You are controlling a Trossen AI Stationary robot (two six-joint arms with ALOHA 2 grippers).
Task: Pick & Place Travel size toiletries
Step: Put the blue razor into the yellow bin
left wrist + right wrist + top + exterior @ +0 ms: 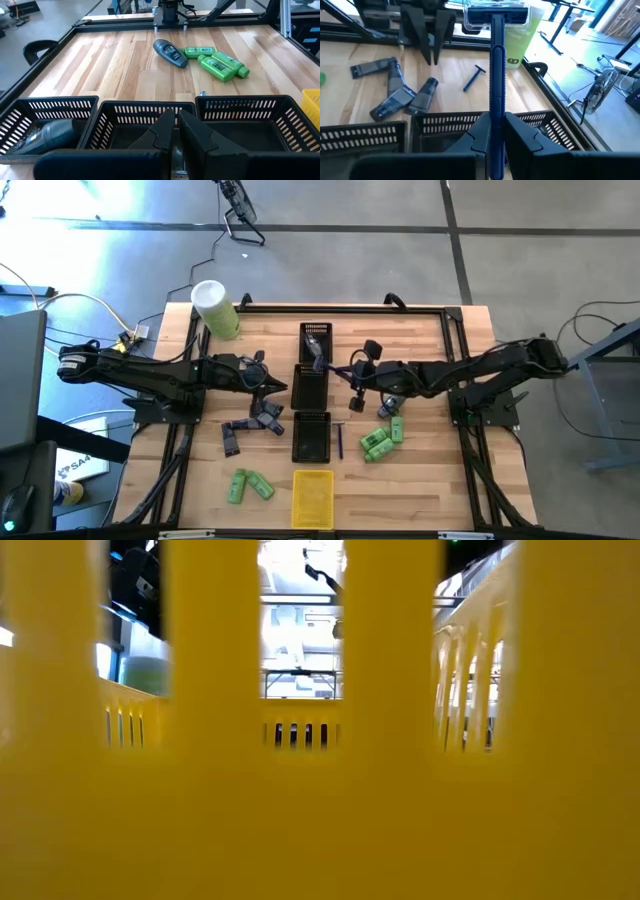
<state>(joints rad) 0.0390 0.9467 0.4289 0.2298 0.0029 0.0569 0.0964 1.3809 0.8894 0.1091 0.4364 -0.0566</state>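
At the far left of the surface (420,470) my left arm reaches in toward the middle, and near the back corner the pale-green cylinder (215,308) with its white top lies well apart from everything else. My left gripper (272,388) sits just left of the row of black trays (311,438), fingers pressed almost together with nothing between them; from its own camera I look past them across the trays. Below that gripper lie the purple-grey tubes (252,423), a loose cluster on the wood, and nearer the front edge two green bottles (248,486) lie side by side.

In the middle, three black trays stand in a line from back to front, with the yellow tray (312,499) at the front end. The back tray holds a dark item I cannot make out. A thin dark stick (340,442) lies just right of the front black tray.

To the right, my right gripper (352,372) hovers beside the middle black tray, closed tight on a blue razor (496,75) by its handle, head pointing away from me. Past it a second razor (473,77) lies on the wood. More green bottles (382,438) and a grey-blue oval piece (170,52) lie together further right, under my right arm.
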